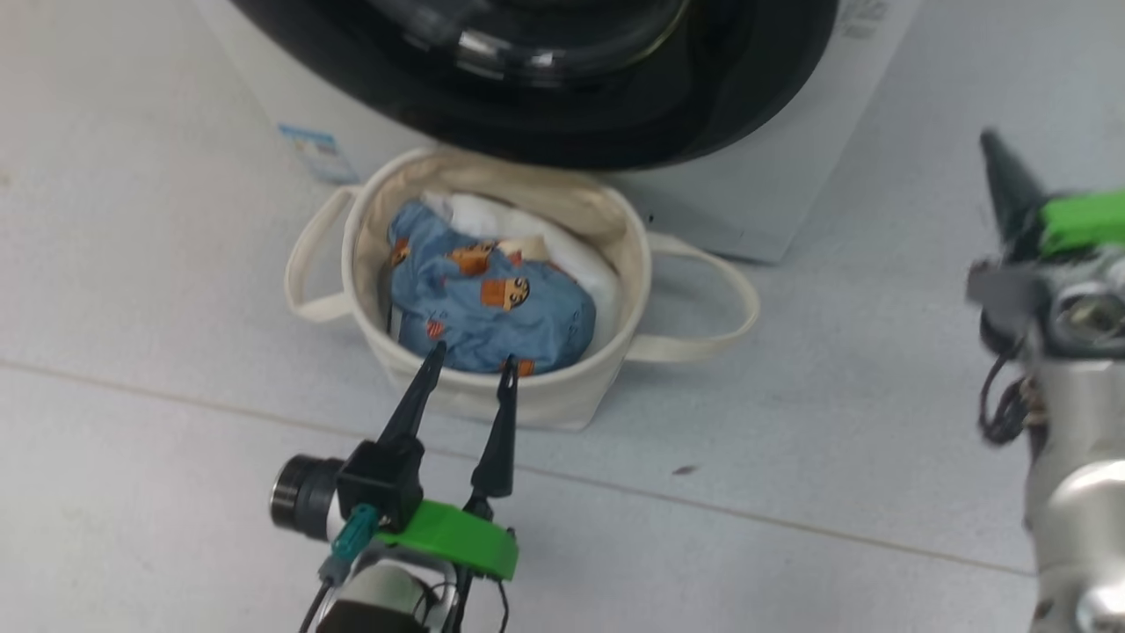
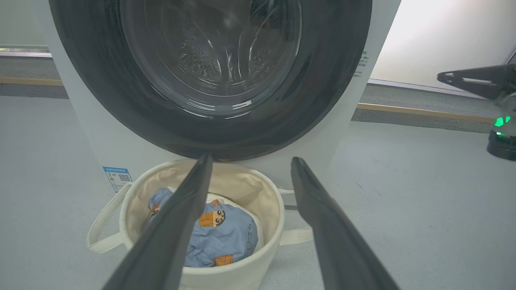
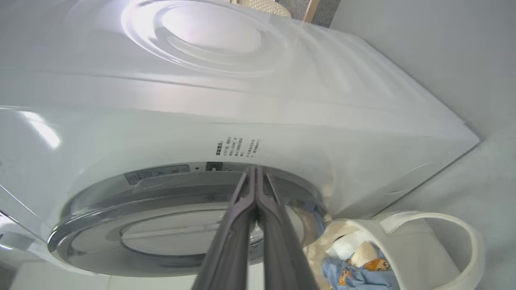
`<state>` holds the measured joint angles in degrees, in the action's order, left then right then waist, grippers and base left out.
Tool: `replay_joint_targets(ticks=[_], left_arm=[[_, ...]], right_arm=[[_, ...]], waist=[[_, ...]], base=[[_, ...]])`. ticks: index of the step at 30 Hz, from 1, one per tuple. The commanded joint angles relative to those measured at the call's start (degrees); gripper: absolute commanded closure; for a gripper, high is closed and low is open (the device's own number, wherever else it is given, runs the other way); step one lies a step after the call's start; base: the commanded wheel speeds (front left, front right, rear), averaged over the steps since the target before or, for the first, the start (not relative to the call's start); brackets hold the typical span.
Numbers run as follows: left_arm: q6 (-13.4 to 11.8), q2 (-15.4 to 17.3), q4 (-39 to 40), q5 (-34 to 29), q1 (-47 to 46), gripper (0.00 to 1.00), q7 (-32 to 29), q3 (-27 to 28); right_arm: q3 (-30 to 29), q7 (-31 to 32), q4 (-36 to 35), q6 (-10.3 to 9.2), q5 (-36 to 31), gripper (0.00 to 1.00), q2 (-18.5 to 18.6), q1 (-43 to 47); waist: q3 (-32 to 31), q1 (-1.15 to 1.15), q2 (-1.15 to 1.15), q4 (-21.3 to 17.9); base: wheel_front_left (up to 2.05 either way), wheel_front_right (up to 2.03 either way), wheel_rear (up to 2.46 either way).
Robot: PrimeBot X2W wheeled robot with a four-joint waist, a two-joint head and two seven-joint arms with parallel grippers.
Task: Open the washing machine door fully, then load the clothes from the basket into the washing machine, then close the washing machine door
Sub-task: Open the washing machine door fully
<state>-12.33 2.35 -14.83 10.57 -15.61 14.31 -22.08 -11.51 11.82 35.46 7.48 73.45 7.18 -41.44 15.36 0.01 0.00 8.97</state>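
The washing machine door [image 1: 615, 114] sits shut against the white washing machine [image 1: 791, 202], its black ring and glass window [image 2: 213, 60] facing me. Just below it on the floor stands the cream basket [image 1: 606, 264], holding blue clothes [image 1: 492, 308] with orange-brown cartoon prints. My left gripper [image 1: 473, 357] is open, its fingertips over the basket's near rim; the left wrist view shows the left gripper [image 2: 252, 161] framing the basket [image 2: 242, 189] and clothes [image 2: 225, 229]. My right gripper [image 3: 254, 171] is shut with nothing in it, its tip in the air to the right of the washer; the head view has it at the right edge [image 1: 1002, 163].
A plain white padded bundle [image 1: 527, 229] lies behind the blue clothes in the basket. The basket's two loop handles [image 1: 712, 299] stick out to either side. A blue sticker [image 1: 308, 151] marks the washer's lower corner. Pale floor with a seam line [image 1: 791, 519] surrounds everything.
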Motion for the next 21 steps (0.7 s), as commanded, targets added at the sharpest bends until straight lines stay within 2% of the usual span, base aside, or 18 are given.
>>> replay_joint_targets(ticks=[1, 5, 11, 21], left_arm=[[-0.7, 0.5, 2.3, 0.7, -2.3, 0.0, 0.7, 0.6], [-2.1, 0.5, 2.8, 2.4, -4.5, 0.0, 0.7, -2.1], [-4.0, 0.5, 4.2, 4.5, -7.0, 0.0, 0.7, -4.4], [-5.7, 0.5, 6.9, 6.3, -8.7, 0.0, 0.7, -6.3]], right_arm=[[0.2, 2.9, -2.6, 0.01, 2.6, 1.0, 0.6, -3.7], [-1.7, 11.1, -2.4, 0.01, 8.7, 1.0, 2.6, -8.6], [-2.8, 18.2, -1.6, 0.01, 12.9, 1.0, 4.6, -14.8], [-2.9, 22.6, -0.3, 0.01, 15.2, 1.0, 5.7, -21.4]], waist=[[4.4, -0.01, 0.0, 2.6], [8.0, -0.01, 0.0, 4.8], [12.0, -0.01, 0.0, 7.0], [16.2, -0.01, 0.0, 8.9]], base=[[0.0, 0.0, 0.0], [0.0, 0.0, 0.0], [0.0, 0.0, 0.0], [0.0, 0.0, 0.0]])
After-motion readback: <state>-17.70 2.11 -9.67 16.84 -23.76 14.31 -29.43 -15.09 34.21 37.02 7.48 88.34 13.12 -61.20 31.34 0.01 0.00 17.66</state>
